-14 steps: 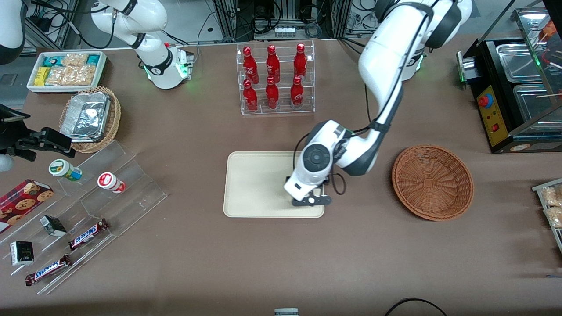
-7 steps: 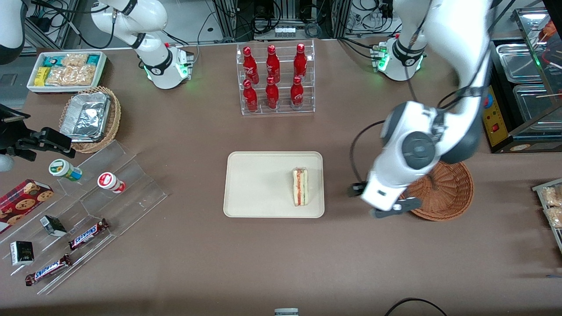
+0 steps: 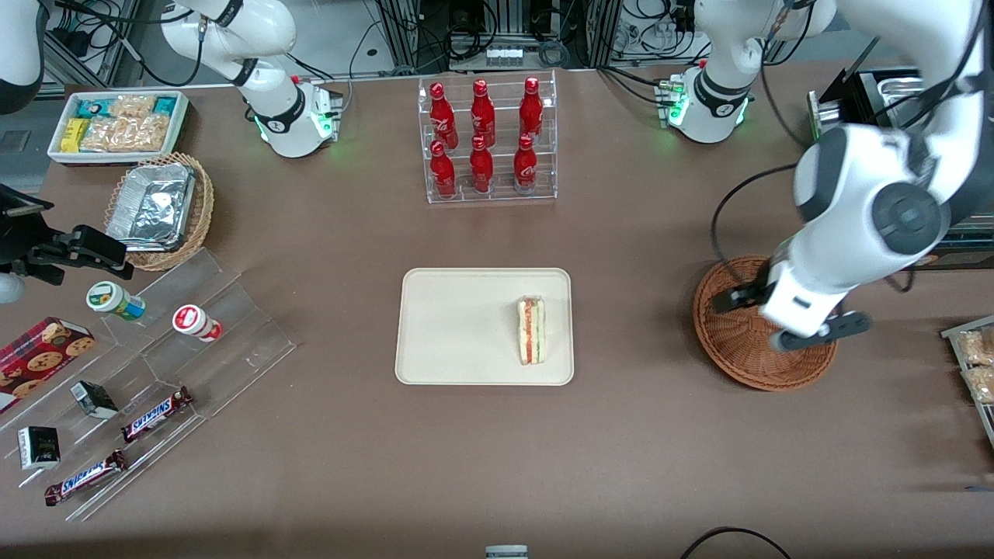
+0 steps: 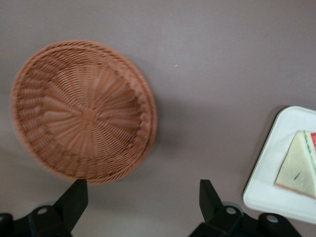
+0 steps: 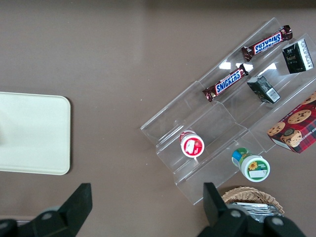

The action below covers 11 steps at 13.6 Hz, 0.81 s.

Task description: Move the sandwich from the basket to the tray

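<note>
The sandwich lies on the cream tray, near the tray end closest to the basket, with its red and green filling edge showing. The round reddish-brown basket is empty, as the left wrist view of the basket shows. My left gripper hangs above the basket, well apart from the tray. In the wrist view the gripper is open with only table between its fingers. That view also catches the sandwich on a corner of the tray.
An acrylic rack of red bottles stands farther from the camera than the tray. A stepped acrylic stand with snacks, a tan wicker basket with foil container and a white snack box lie toward the parked arm's end. A black machine stands beside the basket.
One second ago my gripper was down on the tray where the sandwich now lies. It has let go and swung toward the working arm's end, over the basket. The sandwich stayed on the tray.
</note>
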Motion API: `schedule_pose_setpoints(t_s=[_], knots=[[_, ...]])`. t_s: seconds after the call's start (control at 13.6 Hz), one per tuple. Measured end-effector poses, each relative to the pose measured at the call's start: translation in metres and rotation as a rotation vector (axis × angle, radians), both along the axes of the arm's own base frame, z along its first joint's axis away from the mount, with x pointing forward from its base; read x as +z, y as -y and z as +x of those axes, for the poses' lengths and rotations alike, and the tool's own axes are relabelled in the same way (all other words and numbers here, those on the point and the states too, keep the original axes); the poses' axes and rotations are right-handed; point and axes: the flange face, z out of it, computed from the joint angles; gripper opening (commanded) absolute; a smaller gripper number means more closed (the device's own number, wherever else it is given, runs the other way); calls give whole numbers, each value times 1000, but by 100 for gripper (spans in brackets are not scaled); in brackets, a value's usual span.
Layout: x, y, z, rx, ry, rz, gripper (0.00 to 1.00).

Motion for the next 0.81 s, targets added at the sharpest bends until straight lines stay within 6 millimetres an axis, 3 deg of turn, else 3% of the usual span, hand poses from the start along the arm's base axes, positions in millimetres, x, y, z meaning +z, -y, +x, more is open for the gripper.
schedule_pose_setpoints(t_s=[0.37, 0.59, 0.81], knots=[[85, -48, -39, -146, 14, 6, 100], [125, -64, -62, -182, 38, 3, 100], [152, -68, -70, -179, 58, 7, 100]])
